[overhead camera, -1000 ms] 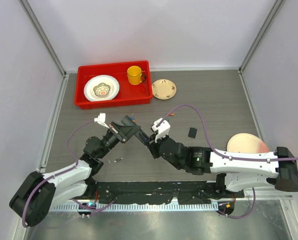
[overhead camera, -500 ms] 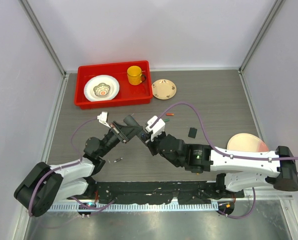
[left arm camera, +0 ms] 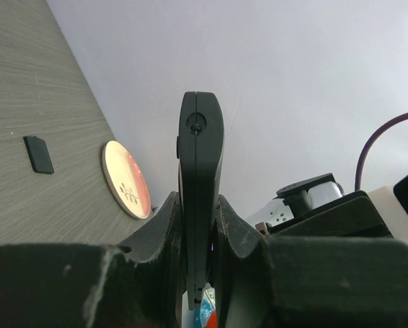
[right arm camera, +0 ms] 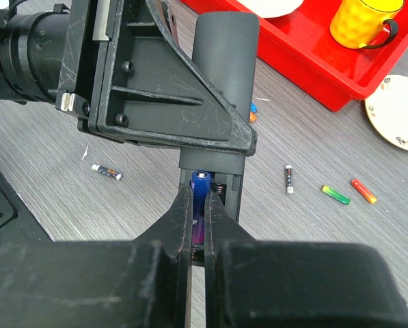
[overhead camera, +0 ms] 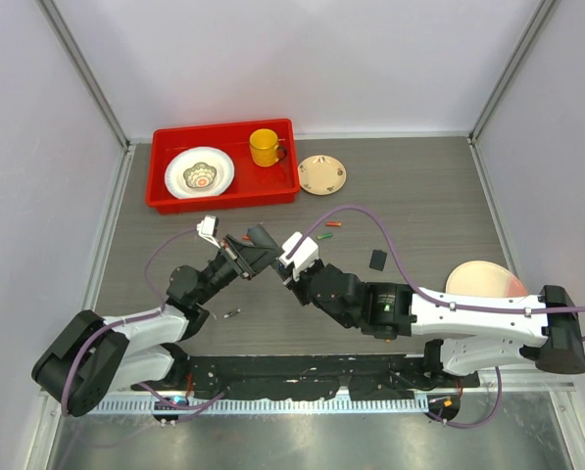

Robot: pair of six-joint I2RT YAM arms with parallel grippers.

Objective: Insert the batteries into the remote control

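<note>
The remote control [right arm camera: 223, 61] is a slim dark bar with a rounded end, held clear of the bench [overhead camera: 419, 196] just left of its middle. The left gripper [left arm camera: 198, 205] is clenched on its broad faces. From the left wrist it shows edge-on, standing straight up between the fingers. Its battery bay faces the right wrist camera and is open, with a coil spring showing at the near end. The right gripper [right arm camera: 199, 198] is clamped on a blue-and-purple battery [right arm camera: 201, 184], whose tip sits at the mouth of that bay, just beside the spring. The small black back cover [overhead camera: 377, 258] lies flat on the bench at 3 o'clock from the two grippers, apart from them. A green battery [right arm camera: 334, 195] and a red battery [right arm camera: 363, 191] lie side by side at 2 o'clock from the right gripper in the top view, with a dark battery [right arm camera: 289, 179] near them. Another loose battery [overhead camera: 231, 313] lies at 7 o'clock from the remote control.
</note>
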